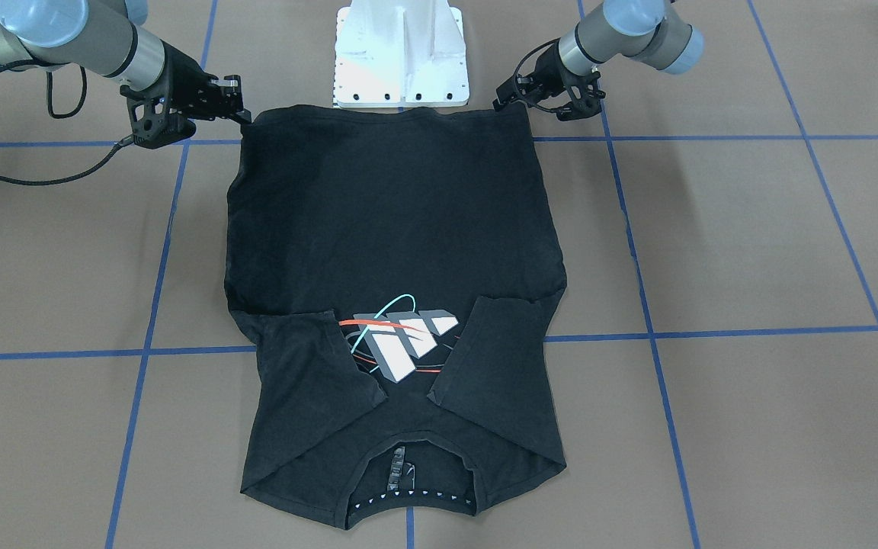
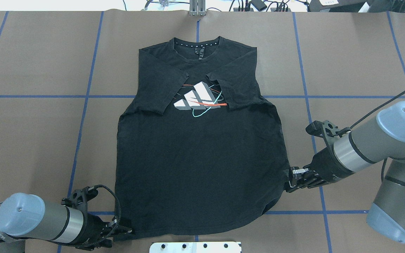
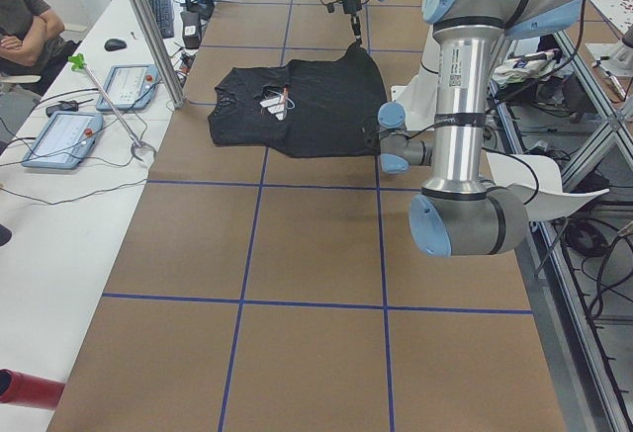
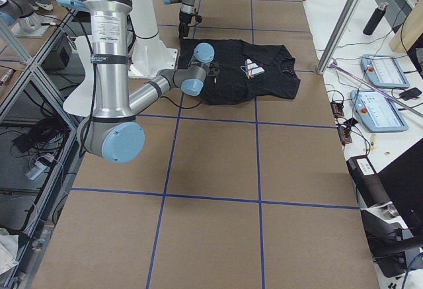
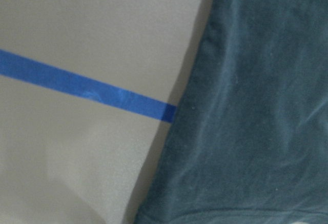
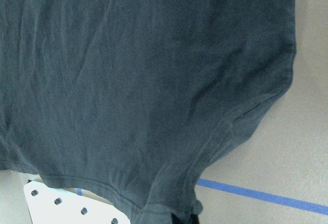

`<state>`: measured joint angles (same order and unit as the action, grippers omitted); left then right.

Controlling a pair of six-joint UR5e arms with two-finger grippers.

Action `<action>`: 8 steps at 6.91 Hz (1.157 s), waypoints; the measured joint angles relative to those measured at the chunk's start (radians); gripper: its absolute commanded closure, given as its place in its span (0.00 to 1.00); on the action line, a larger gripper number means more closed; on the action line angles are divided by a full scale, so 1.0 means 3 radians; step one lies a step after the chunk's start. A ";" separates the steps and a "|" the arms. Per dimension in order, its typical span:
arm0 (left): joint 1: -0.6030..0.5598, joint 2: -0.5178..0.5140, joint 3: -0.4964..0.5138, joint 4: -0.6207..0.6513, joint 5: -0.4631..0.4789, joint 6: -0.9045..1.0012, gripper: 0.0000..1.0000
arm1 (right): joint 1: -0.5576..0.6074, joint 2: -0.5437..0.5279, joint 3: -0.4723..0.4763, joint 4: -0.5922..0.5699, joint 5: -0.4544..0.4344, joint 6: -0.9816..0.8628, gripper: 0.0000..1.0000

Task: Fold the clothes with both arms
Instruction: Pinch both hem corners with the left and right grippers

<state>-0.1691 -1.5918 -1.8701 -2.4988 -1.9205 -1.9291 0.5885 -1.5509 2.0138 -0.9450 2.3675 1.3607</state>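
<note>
The black T-shirt (image 2: 199, 158) lies spread on the brown table with its right hem corner lifted, collar away from the robot and hem toward it. Both short sleeves are folded in over the chest and partly cover the white-grey print (image 2: 199, 100) with its red and teal ovals. My left gripper (image 2: 123, 232) is closing, still open, at the hem's left corner, low at the table. My right gripper (image 2: 288, 184) is shut on the hem's right corner, up off the table, where the cloth bulges toward it. In the front-facing view the shirt (image 1: 393, 213) stretches between the left gripper (image 1: 501, 101) and the right gripper (image 1: 243, 116).
The white bolted pedestal base (image 1: 401, 53) stands just behind the hem, between the arms. Blue tape lines (image 2: 83, 116) grid the brown table. A side table with tablets (image 3: 64, 135) and a metal post (image 3: 148, 46) runs along the far side, with a seated person (image 3: 20, 27).
</note>
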 measured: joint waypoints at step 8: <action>0.0002 -0.0009 0.0014 -0.0001 -0.0001 -0.0002 0.59 | 0.0086 0.0000 -0.0004 0.0000 0.0090 0.0000 1.00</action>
<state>-0.1685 -1.5946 -1.8660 -2.4990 -1.9207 -1.9298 0.6144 -1.5509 2.0127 -0.9449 2.3945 1.3606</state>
